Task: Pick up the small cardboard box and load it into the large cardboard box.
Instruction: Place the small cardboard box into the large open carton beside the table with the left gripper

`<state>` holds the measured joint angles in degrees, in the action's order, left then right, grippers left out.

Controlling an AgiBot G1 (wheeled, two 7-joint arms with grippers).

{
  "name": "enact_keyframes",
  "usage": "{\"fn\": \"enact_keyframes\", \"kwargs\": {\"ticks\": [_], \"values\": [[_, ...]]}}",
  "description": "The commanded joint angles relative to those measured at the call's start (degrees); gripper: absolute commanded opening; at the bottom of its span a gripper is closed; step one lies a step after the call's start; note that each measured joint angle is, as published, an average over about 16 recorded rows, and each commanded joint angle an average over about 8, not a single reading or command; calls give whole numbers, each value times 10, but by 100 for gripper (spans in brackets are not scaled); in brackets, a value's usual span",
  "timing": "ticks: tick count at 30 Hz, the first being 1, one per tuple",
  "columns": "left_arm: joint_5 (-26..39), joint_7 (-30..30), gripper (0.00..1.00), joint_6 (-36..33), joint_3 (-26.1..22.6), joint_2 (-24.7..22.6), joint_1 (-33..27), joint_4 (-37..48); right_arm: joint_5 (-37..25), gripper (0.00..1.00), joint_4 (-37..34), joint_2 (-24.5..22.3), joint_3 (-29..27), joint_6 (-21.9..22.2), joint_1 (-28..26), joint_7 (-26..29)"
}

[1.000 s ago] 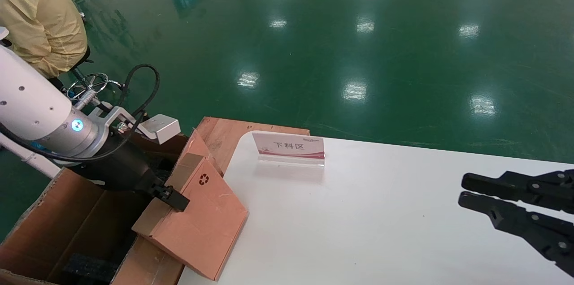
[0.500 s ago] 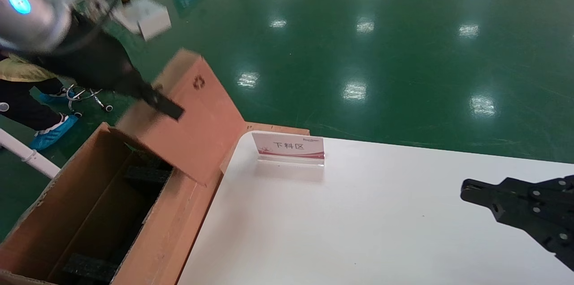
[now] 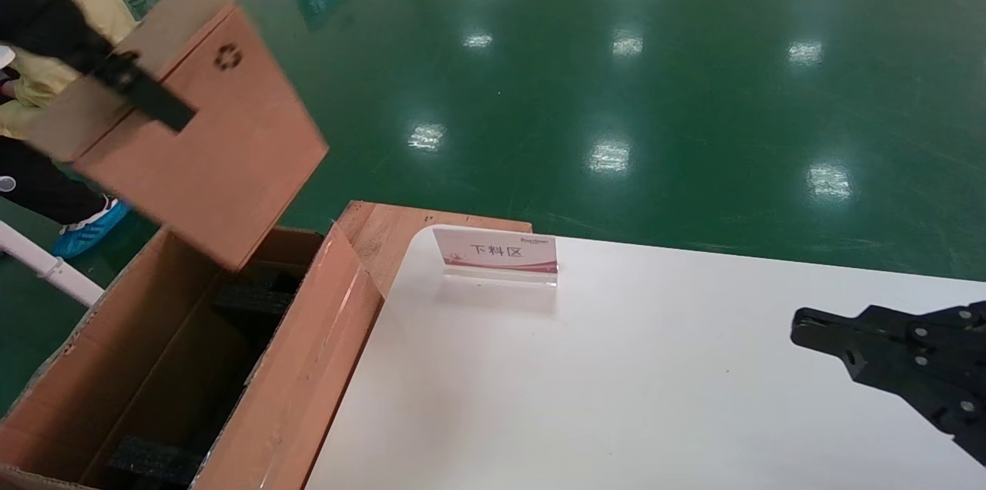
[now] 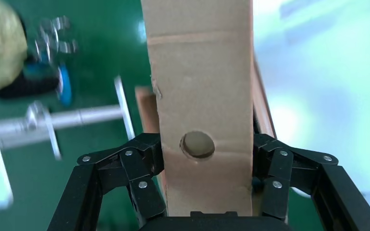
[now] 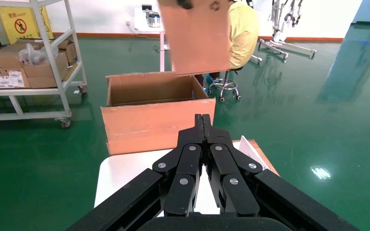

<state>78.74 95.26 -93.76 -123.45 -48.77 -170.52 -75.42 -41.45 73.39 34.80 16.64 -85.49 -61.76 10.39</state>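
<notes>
The small cardboard box [image 3: 208, 143], orange-brown with a black recycling mark, hangs tilted in the air over the far end of the large cardboard box [image 3: 308, 367]. My left gripper [image 4: 204, 159] is shut on it, one finger [image 3: 150, 99] lying across its broad face. In the left wrist view both fingers press its broad faces beside the round finger hole. The large box stands open left of the table, with black foam [image 3: 150, 459] inside. My right gripper [image 3: 805, 320] is shut and empty, high over the table's right part. The right wrist view shows the small box [image 5: 200, 38] above the large box [image 5: 154, 120].
A white table [image 3: 616, 397] carries a small standing sign [image 3: 497, 253] near its far left corner. A wooden board [image 3: 400, 224] lies right of the large box. A person in yellow [image 5: 243, 29] sits beyond it, and a shelf cart [image 5: 29, 57] stands farther off.
My left gripper has lifted the small box off the large box's flap and table edge, up and to the left. My right gripper has gone from open to shut.
</notes>
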Motion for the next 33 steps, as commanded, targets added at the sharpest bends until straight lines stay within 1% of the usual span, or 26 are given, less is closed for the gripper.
{"fn": "enact_keyframes", "kwargs": {"ticks": [1,4,5,8,12,13,21,33], "values": [[-19,17,0,-12,-41,-8,-24,-6,0,0,0,0,0,0,0,0],[-38,41,0,-10,-87,-5,-30,-16,0,0,0,0,0,0,0,0],[-40,46,0,-9,-100,-3,-31,-18,0,2,0,0,0,0,0,0],[-41,55,0,-7,-129,2,-33,-24,0,39,0,0,0,0,0,0],[-30,58,0,-5,-153,15,-34,-28,0,89,0,0,0,0,0,0],[-27,58,0,-5,-157,20,-33,-29,0,100,0,0,0,0,0,0],[5,48,0,-2,-176,80,-31,-34,1,100,0,0,1,0,0,0],[74,-8,0,0,-159,193,-21,-38,1,100,0,0,1,1,0,-1]]}}
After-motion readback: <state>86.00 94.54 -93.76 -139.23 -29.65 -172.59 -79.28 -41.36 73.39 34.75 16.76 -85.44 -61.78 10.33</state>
